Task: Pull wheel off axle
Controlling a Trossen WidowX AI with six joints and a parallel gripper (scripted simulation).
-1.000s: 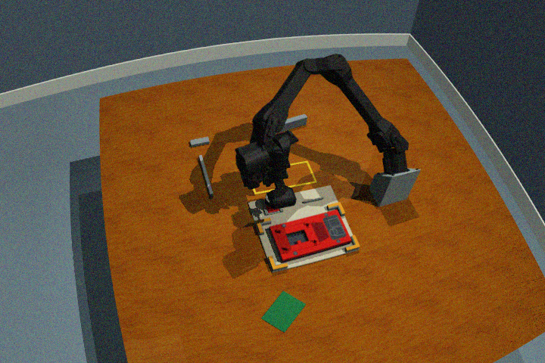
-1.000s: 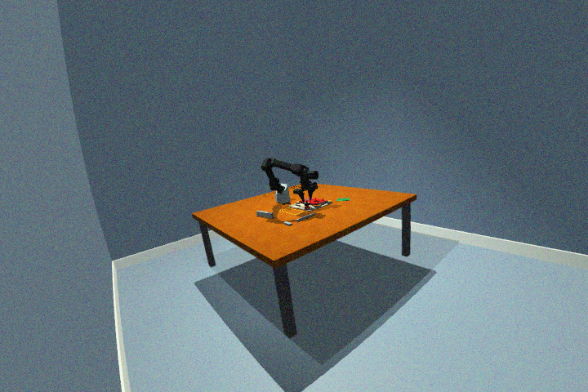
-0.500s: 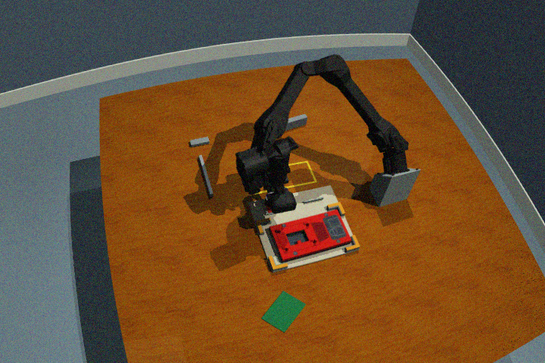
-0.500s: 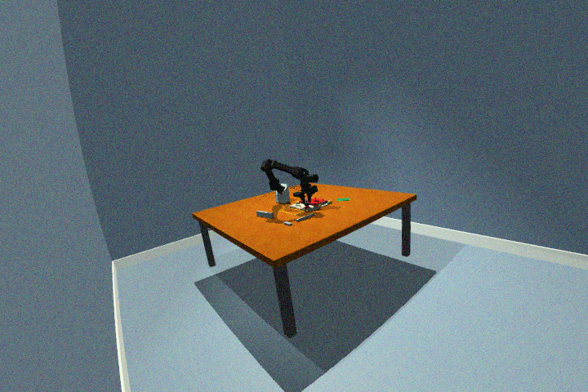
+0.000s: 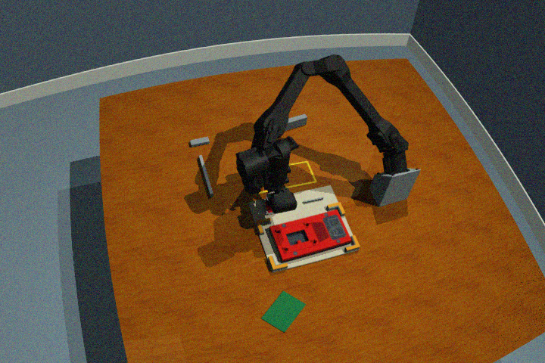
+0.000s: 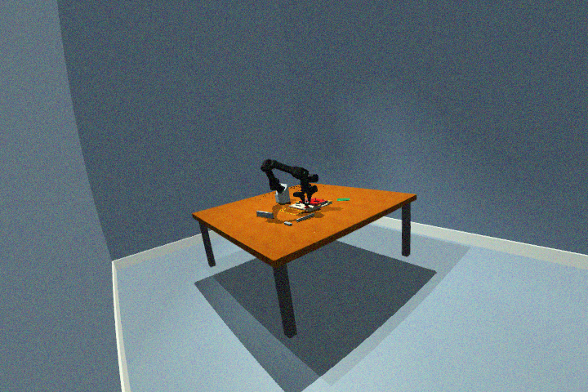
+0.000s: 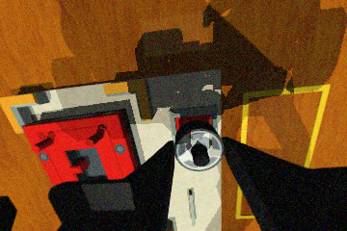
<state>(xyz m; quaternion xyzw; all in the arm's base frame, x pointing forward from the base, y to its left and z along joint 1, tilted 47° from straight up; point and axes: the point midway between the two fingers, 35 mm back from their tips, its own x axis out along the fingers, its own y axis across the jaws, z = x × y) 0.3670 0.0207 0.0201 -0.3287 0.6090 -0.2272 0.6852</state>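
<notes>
The wheel (image 7: 185,153), a grey-white disc with a dark rim, is between my fingertips in the wrist view. The dark axle end shows at its middle. My gripper (image 7: 197,143) (image 6: 306,202) is shut on the wheel from two opposite sides, over the far-left part of the cream board (image 5: 307,209) (image 7: 205,214). A red base (image 7: 196,119) shows partly beside the wheel. How high the wheel sits on the axle is hidden. The marked area is a yellow outline (image 5: 312,171) (image 7: 243,120) on the table beside the board, partly behind the arm in the top view.
A red panel (image 5: 277,243) (image 7: 109,124) lies in orange corner brackets on the board. Grey bars (image 5: 199,141) (image 5: 205,176) (image 5: 297,121) stand beyond and left of the marked area. A green square (image 5: 283,311) (image 6: 343,199) lies on the table on the board's other side.
</notes>
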